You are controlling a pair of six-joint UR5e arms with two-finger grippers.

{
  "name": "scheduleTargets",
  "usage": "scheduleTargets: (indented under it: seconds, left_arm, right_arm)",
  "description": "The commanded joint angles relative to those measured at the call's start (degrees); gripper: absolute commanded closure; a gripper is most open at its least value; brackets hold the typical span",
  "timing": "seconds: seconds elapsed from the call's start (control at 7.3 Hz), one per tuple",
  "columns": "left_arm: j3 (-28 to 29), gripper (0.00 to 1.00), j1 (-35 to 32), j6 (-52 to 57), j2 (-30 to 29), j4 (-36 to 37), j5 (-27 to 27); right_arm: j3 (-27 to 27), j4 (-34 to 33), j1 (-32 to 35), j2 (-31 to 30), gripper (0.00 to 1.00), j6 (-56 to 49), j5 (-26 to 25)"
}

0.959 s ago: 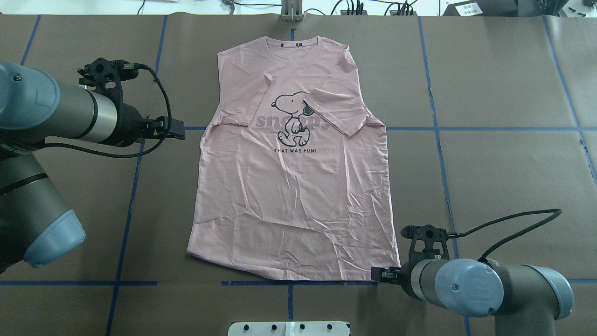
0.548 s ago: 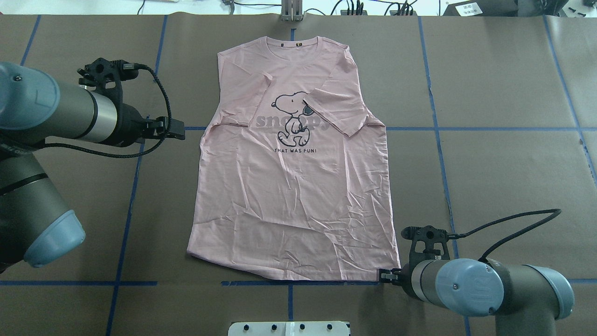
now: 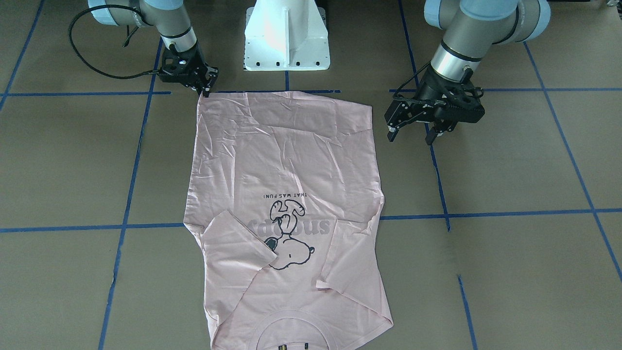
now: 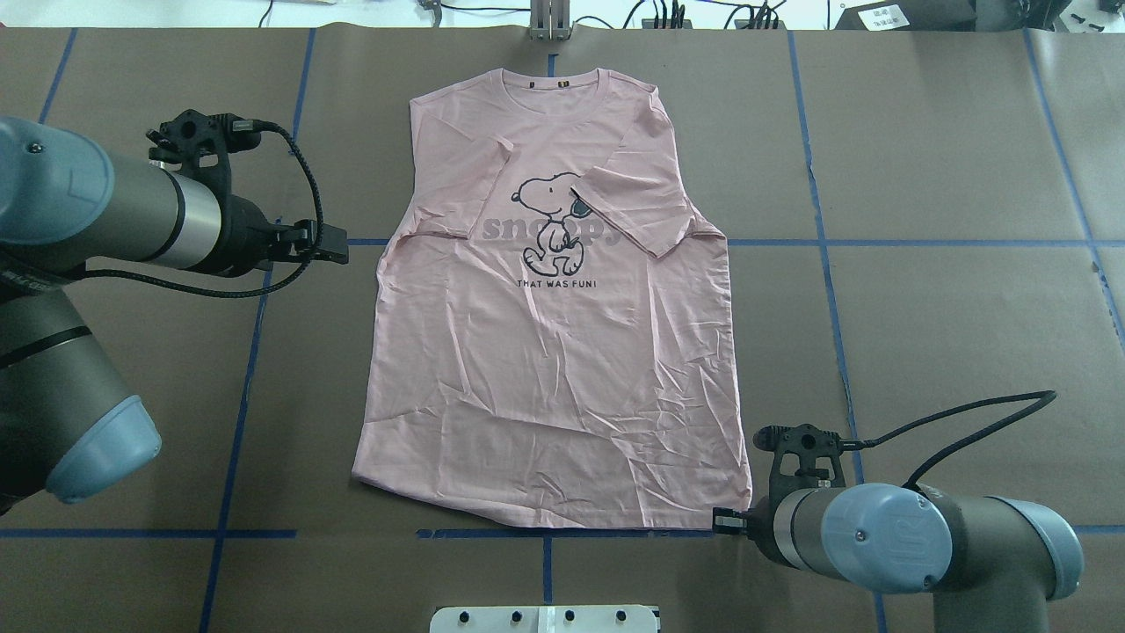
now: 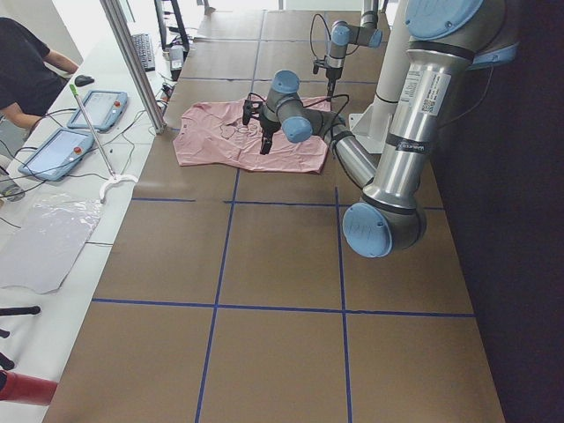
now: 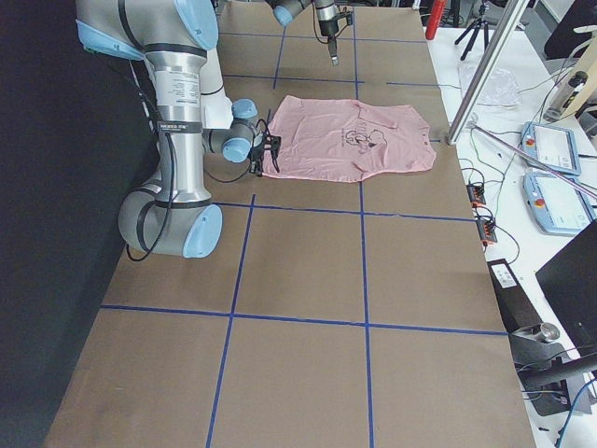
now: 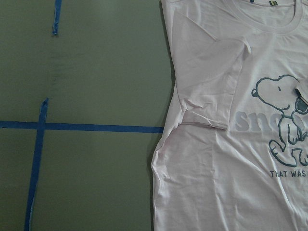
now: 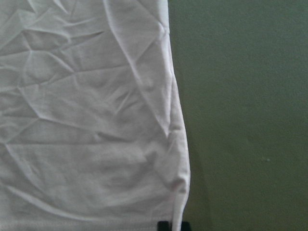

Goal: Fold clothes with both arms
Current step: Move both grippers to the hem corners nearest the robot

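Since earlier, right gripper (image 3: 206, 90) has nearly closed on T-shirt (image 4: 545, 369) at its near hem corner; left gripper (image 3: 410, 139) hangs spread apart beside the opposite edge, not touching.

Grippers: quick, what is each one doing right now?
Left gripper: open, holding nothing.
Right gripper: still closing on the T-shirt at its hem corner.

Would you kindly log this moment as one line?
phase: hem pickup | left gripper: open, off Snoopy T-shirt | right gripper: at hem corner, still closing
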Motion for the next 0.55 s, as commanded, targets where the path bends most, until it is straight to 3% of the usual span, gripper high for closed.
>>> scheduleTargets:
  seconds: [0.0,0.27,0.41]
  left_arm:
    - [0.07,0.00,0.15,-0.07,-0.33,0.00,0.17]
    - [-0.19,0.00,0.41,-1.38,0.18,0.17,0.09]
    - [-1.76,0.00,1.81,-10.00,3.24,0.09,-0.09]
  right_arm:
    - [0.05,0.01,0.04,-0.22,1.00,0.08,-0.81]
    - [1.79,0.10,0.30,0.04,1.00,0.08,-0.90]
    - [2.76,0.10,1.17,0.04,1.00,0.08,-0.90]
